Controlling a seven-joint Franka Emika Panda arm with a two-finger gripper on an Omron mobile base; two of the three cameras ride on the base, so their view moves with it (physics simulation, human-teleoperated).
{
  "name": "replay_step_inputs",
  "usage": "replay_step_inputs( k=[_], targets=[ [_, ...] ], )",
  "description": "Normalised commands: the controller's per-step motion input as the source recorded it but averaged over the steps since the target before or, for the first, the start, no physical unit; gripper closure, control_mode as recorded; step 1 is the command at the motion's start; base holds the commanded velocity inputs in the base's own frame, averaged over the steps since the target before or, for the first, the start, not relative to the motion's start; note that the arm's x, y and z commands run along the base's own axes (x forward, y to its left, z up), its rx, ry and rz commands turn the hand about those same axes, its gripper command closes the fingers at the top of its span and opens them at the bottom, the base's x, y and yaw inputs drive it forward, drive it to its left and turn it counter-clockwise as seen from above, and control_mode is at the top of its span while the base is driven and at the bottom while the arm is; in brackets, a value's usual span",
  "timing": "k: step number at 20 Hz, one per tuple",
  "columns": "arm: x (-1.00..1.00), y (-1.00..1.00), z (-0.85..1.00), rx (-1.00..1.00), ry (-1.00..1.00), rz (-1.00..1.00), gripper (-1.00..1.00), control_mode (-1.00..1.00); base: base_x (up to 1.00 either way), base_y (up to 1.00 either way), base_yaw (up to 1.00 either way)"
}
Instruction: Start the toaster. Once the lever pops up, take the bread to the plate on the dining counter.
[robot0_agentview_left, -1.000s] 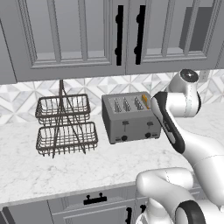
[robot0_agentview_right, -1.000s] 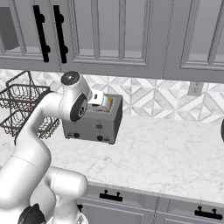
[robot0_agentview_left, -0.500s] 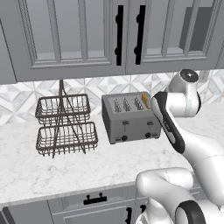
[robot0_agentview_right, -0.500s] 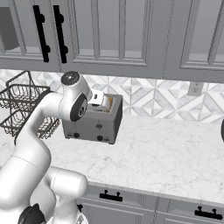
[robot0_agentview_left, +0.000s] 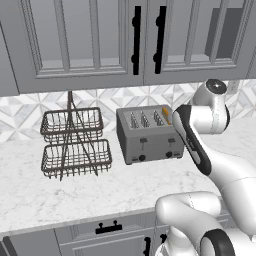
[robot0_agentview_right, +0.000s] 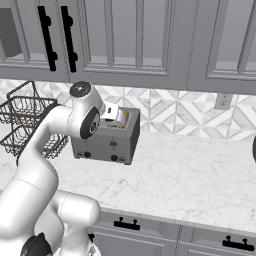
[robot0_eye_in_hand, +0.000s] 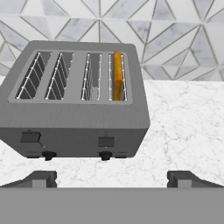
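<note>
toaster (robot0_eye_in_hand: 74, 109) on marble worktop, bread (robot0_eye_in_hand: 117, 75) in rightmost slot, gripper (robot0_eye_in_hand: 112, 178) fingers apart

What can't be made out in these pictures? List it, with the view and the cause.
- Gripper: in the hand view only its finger tips rise at the bottom edge; they stand wide apart.
- Toaster: its right end is covered by the arm in the left base view.
- Bread: sticking up out of the rightmost slot; only its lower part is hidden.
- Lever: too small to tell whether it is up or down.
- Wire basket rack: cut off by the left edge and covered by the arm in the right base view.
</note>
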Motion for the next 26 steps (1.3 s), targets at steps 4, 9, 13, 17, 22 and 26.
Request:
replay_step_inputs(
  k=[4, 9, 13, 17, 22, 26],
  targets=[
    [0.00, 0.00, 0.00, 0.00, 0.00, 0.00, -1.00, -1.00, 0.00, 0.00, 0.00],
    [0.00, 0.00, 0.00, 0.00, 0.00, 0.00, -1.00, -1.00, 0.00, 0.00, 0.00],
    [0.00, 0.00, 0.00, 0.00, 0.00, 0.00, -1.00, -1.00, 0.00, 0.00, 0.00],
    [0.00, 0.00, 0.00, 0.00, 0.00, 0.00, -1.00, -1.00, 0.00, 0.00, 0.00],
    [0.00, 0.00, 0.00, 0.00, 0.00, 0.00, -1.00, -1.00, 0.00, 0.00, 0.00],
    [0.00, 0.00, 0.00, 0.00, 0.00, 0.00, -1.00, -1.00, 0.00, 0.00, 0.00]
  ],
)
